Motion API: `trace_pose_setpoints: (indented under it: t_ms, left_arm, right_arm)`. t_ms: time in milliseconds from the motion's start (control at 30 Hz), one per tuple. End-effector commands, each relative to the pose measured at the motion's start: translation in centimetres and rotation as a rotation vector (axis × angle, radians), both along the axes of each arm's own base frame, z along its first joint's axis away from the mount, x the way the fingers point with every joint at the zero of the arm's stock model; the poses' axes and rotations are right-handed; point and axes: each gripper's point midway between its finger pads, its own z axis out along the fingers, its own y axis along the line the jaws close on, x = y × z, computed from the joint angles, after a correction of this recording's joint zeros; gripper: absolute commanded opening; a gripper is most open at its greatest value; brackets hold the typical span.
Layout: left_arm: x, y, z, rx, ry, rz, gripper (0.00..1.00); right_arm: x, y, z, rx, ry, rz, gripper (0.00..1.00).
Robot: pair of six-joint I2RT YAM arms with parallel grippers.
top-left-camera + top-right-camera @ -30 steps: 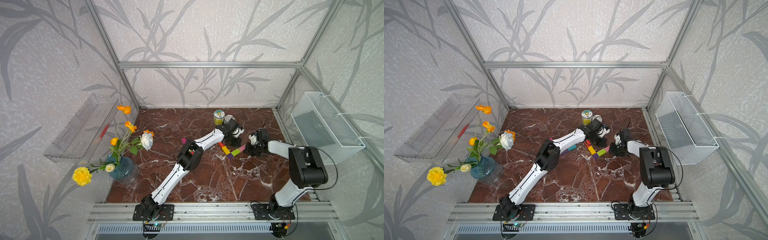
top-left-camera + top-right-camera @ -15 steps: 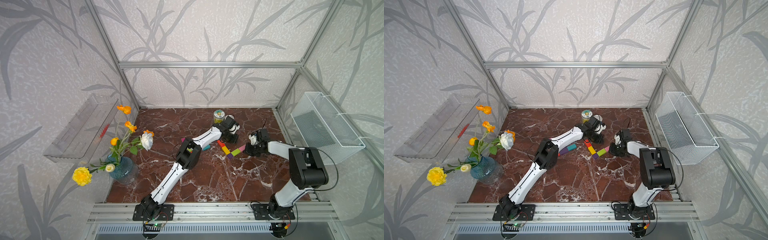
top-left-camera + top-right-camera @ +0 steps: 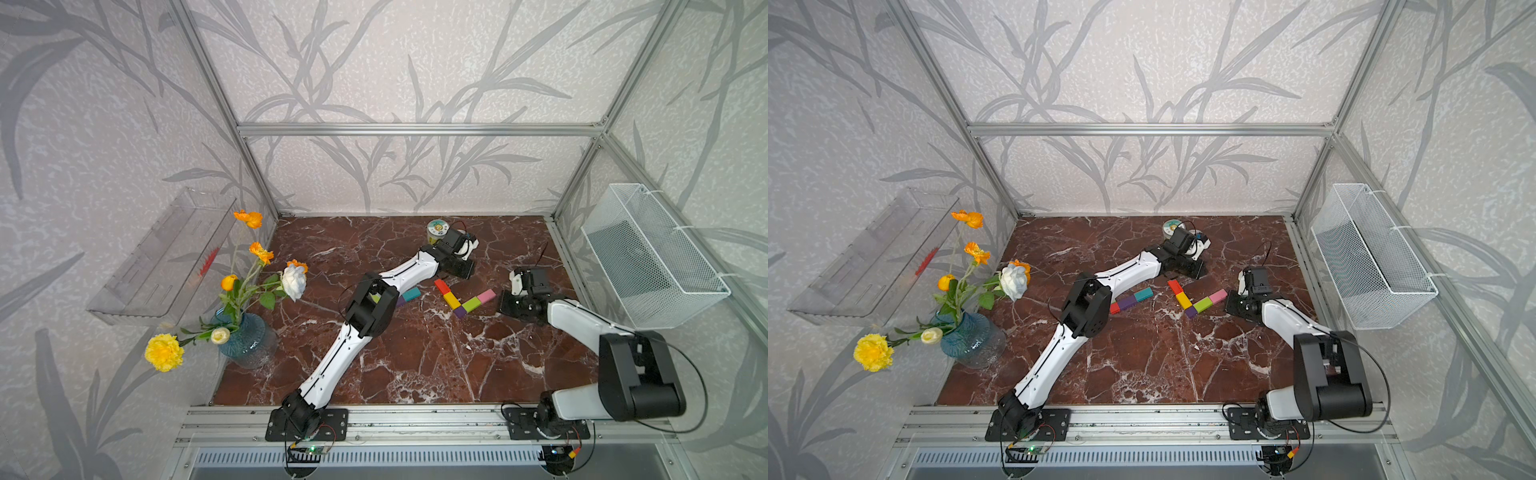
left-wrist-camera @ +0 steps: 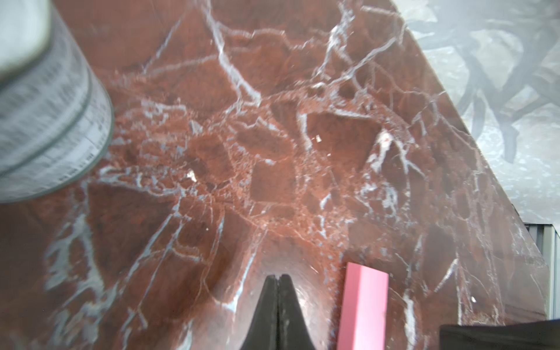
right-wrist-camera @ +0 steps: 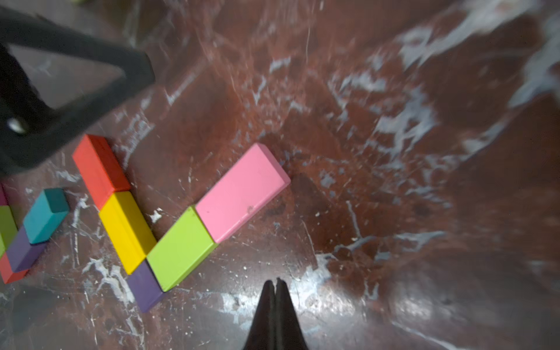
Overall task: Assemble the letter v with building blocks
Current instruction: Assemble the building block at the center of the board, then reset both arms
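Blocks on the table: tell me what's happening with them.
A letter v of red, yellow, purple, green and pink blocks lies assembled on the marble table. The left gripper and right gripper sit near its two tips, jaws shut, holding nothing. Spare blocks lie beside the left arm.

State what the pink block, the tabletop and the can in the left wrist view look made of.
Pink block: probably painted wood, matte, small scuffs. Tabletop: marble look, white veins, glossy glare; perhaps printed. Can: likely metal, ribbed wall, printed label.
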Motion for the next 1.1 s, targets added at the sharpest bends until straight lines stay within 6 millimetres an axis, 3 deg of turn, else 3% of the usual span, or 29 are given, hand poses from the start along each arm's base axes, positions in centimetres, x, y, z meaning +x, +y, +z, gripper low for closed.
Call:
trace_pose_setpoints:
  t_ms: [0, 133, 267, 400, 500, 633, 733, 900, 1067]
  left_arm:
    - [0.5, 0.0, 7.9, -0.08, -0.179, -0.003, 0.0]
    - [-0.2, 1.4, 10.8, -0.086, -0.238, 0.01, 0.0]
    - [-1.4, 3.1, 14.5, -0.109, -0.32, 0.027, 0.0]
    - [-2.8, 5.8, 18.5, -0.122, -0.441, 0.063, 0.0]
    - [-3.6, 9.0, 20.9, -0.1, -0.557, 0.124, 0.08]
    - [-4.2, 13.9, 22.8, -0.063, -0.66, 0.253, 0.21]
    - [-3.8, 18.3, 23.5, -0.051, -0.659, 0.399, 0.27]
    - [-4.1, 24.3, 23.6, 0.014, -0.713, 0.527, 0.46]
    - [-5.3, 29.1, 24.0, 0.055, -0.743, 0.634, 0.6]
  right_arm:
    - [0.6, -1.5, 3.8, -0.076, -0.124, -0.041, 0.0]
    - [1.2, -2.2, 8.0, -0.105, -0.263, -0.065, 0.01]
    - [1.7, -2.5, 11.1, -0.13, -0.339, -0.064, 0.12]
    - [2.5, -2.6, 13.1, -0.149, -0.392, -0.061, 0.35]
    - [3.5, -2.8, 14.5, -0.163, -0.448, -0.067, 0.54]
    - [4.6, -2.8, 15.5, -0.171, -0.501, -0.067, 0.74]
    - [5.3, -2.6, 15.6, -0.157, -0.516, -0.069, 0.98]
    - [6.0, -3.1, 14.9, -0.179, -0.524, -0.103, 0.99]
    - [6.2, -4.6, 14.2, -0.276, -0.559, -0.164, 0.99]
